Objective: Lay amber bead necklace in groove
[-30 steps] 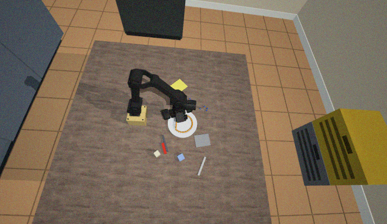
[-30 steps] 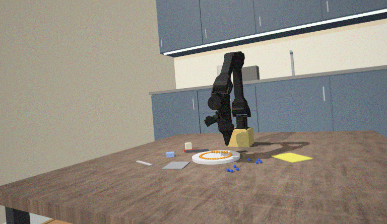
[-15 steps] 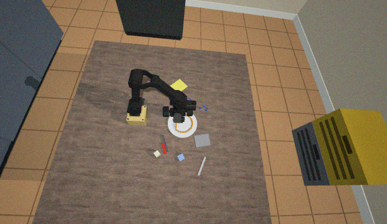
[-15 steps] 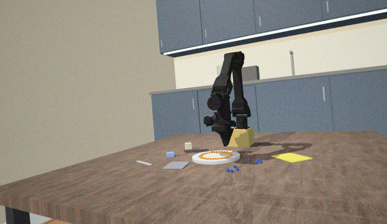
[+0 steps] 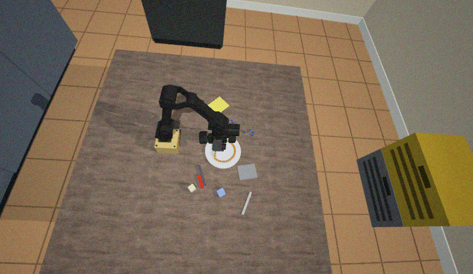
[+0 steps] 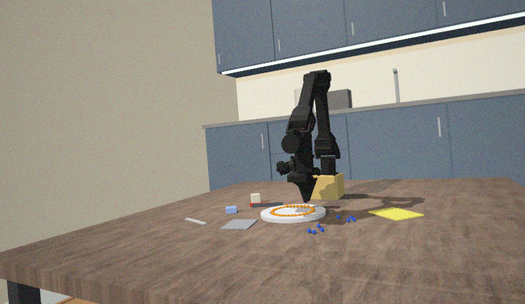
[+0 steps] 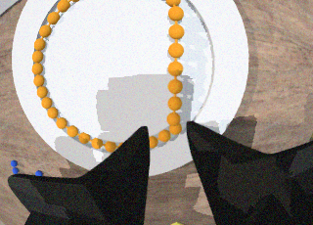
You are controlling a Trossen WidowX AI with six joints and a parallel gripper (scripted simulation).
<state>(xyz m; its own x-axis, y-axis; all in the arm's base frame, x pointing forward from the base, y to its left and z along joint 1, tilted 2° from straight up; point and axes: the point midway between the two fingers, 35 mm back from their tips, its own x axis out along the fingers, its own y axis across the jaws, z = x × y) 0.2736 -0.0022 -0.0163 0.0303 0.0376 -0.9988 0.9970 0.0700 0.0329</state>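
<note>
So the whole arm (image 5: pixel 202 109) (image 6: pixel 322 119) is wearing matte black, with chunky, angular links and no coloured trim catching my eye. A fat round housing (image 5: pixel 233 129) (image 6: pixel 290 143) is sticking out near the wrist, looking like a stubby drum. The gripper (image 5: pixel 218 146) (image 6: pixel 306 200) (image 7: pixel 167 130) is matching in black, its fingers (image 6: pixel 306 188) tapering from wide, faceted roots into narrow tips. Down below, a boxy mustard-yellow base block (image 5: pixel 167 148) (image 6: pixel 333 188) is sitting nearer the worktop's left edge in the top view, and little dark screw spots (image 5: pixel 174 146) are showing near its corners.
</note>
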